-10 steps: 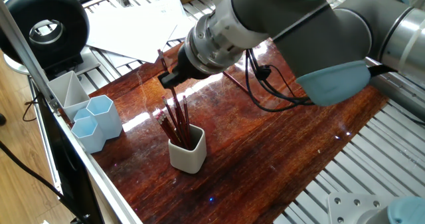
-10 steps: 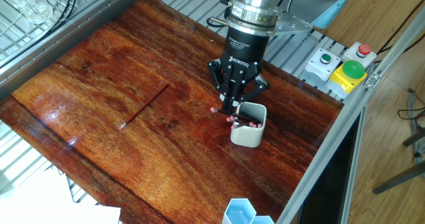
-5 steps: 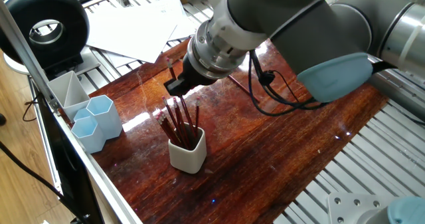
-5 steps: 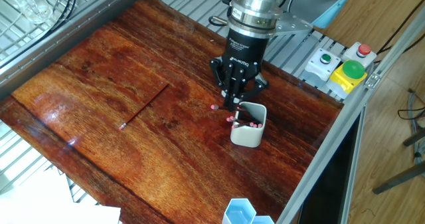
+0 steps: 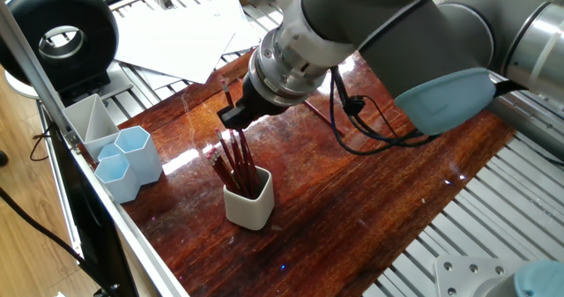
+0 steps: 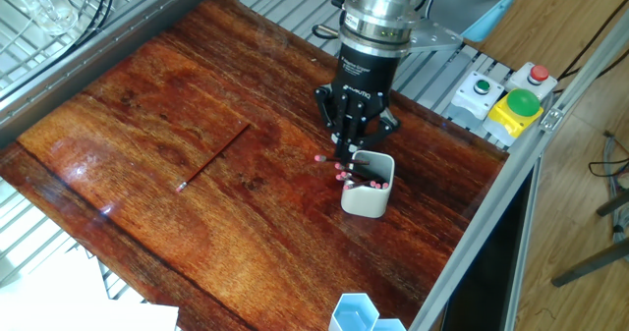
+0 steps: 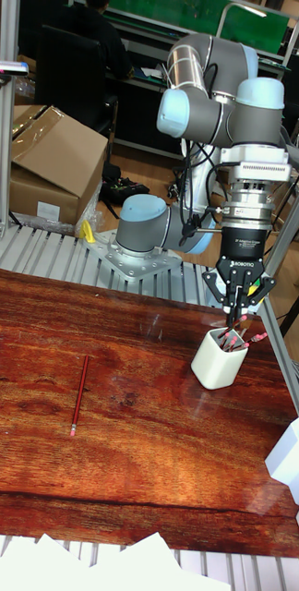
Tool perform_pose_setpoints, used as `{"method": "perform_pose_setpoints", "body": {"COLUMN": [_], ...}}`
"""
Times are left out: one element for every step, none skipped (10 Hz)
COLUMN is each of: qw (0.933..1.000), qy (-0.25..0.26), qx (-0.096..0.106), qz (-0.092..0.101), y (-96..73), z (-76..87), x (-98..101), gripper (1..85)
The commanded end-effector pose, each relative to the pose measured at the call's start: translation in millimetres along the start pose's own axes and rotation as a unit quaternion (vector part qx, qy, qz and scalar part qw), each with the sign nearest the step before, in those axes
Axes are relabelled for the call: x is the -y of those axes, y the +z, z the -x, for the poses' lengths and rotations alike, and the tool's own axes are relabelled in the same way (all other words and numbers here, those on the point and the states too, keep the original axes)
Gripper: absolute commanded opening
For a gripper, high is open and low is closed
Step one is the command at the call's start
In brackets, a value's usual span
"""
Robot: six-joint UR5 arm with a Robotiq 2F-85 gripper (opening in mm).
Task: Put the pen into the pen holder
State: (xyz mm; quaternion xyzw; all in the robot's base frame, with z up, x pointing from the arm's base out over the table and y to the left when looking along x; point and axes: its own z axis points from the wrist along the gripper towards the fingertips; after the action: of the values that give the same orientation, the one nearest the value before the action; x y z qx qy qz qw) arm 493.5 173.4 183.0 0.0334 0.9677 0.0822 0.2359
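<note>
The off-white pen holder (image 5: 249,207) (image 6: 366,198) (image 7: 214,365) stands on the dark wooden table (image 6: 147,105) with several red pens in it, pink ends up. My gripper (image 5: 231,116) (image 6: 349,154) (image 7: 238,319) hangs right above its opening, the fingers drawn together on a thin pen (image 5: 227,87) whose end pokes out above them. Its lower part is lost among the pens in the cup. Another red pen (image 6: 211,159) (image 7: 78,395) lies flat on the table, far from the holder.
Pale blue hexagonal cups (image 5: 132,156) (image 7: 297,452) and a grey compartment tray (image 5: 88,116) sit by the table edge near the holder. A button box (image 6: 511,105) is mounted past the far edge. White papers (image 5: 176,33) (image 7: 94,563) lie off another edge.
The gripper has shifted a little to the side and slightly down over the holder. The pens in the cup have resettled; one that stuck up on the right half a second ago now sits lower.
</note>
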Motion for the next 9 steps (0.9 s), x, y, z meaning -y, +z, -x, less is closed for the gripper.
{"method": "perform_pose_setpoints", "body": {"qw": [0.9995, 0.9994, 0.9994, 0.9995, 0.9998, 0.9998, 0.9997, 0.9995, 0.9994], "qy": [0.01, 0.011, 0.012, 0.013, 0.011, 0.015, 0.006, 0.003, 0.0], "qx": [0.03, 0.031, 0.031, 0.027, 0.01, -0.008, -0.025, -0.032, -0.034], "qz": [-0.003, -0.008, -0.008, -0.011, -0.013, -0.01, -0.004, -0.001, 0.0], "y": [9.9, 12.6, 14.9, 16.1, 18.2, 18.1, 17.0, 16.9, 16.6], "z": [-0.2, -4.1, -6.2, -10.3, -22.0, -31.6, -40.9, -44.1, -45.2], "x": [-6.5, -6.6, -5.8, -5.1, -5.1, -7.3, -10.5, -12.1, -12.3], "gripper": [1.0, 1.0, 1.0, 1.0, 1.0, 3.0, 16.7, 24.7, 30.3]}}
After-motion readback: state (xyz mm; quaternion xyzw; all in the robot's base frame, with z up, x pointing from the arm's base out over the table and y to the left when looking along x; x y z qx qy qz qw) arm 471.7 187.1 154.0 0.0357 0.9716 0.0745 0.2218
